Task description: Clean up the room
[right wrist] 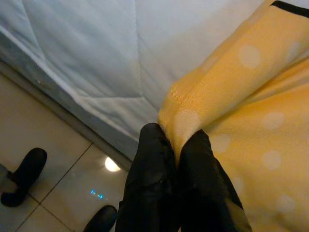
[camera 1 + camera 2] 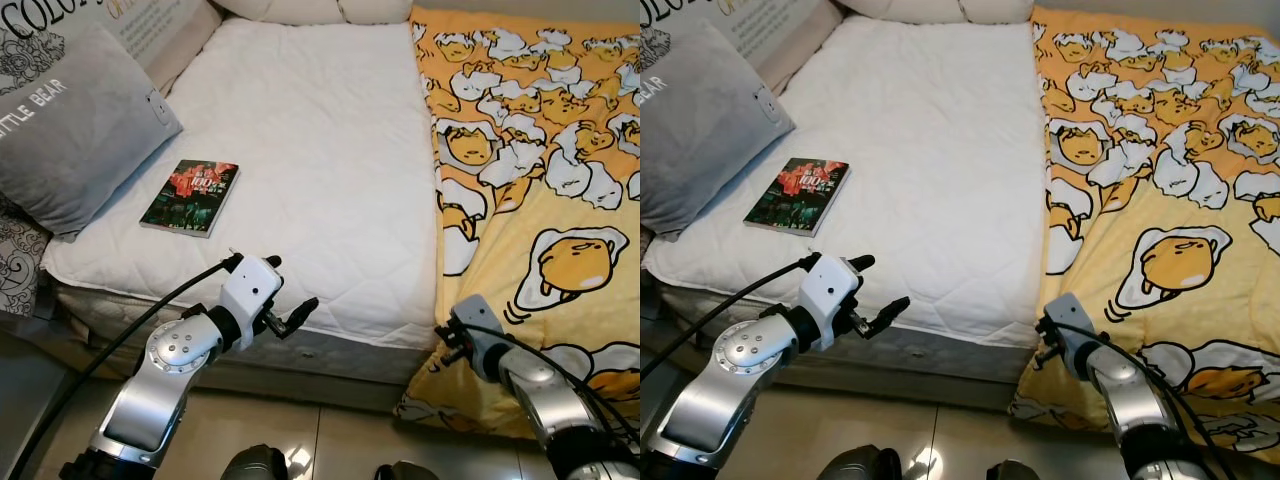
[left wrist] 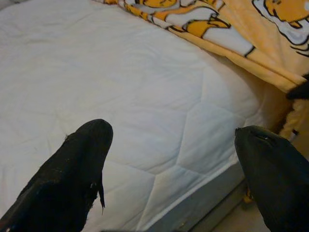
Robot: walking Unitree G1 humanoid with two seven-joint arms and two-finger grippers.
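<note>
White quilted bed (image 2: 320,150), half under a yellow egg-print blanket (image 2: 540,190).

At the bed's near edge, the right gripper (image 1: 176,159) has its jaws pinched on the blanket's corner fold, above the tiled floor (image 1: 43,140). The left gripper (image 3: 174,159) hovers over the bare mattress edge, jaws wide apart and holding nothing. A book (image 2: 190,197) lies flat on the white cover, near a grey pillow (image 2: 70,120) on the left.

Grey pillow (image 2: 70,125) at the bedside, glossy tiled floor (image 2: 330,435) below.
</note>
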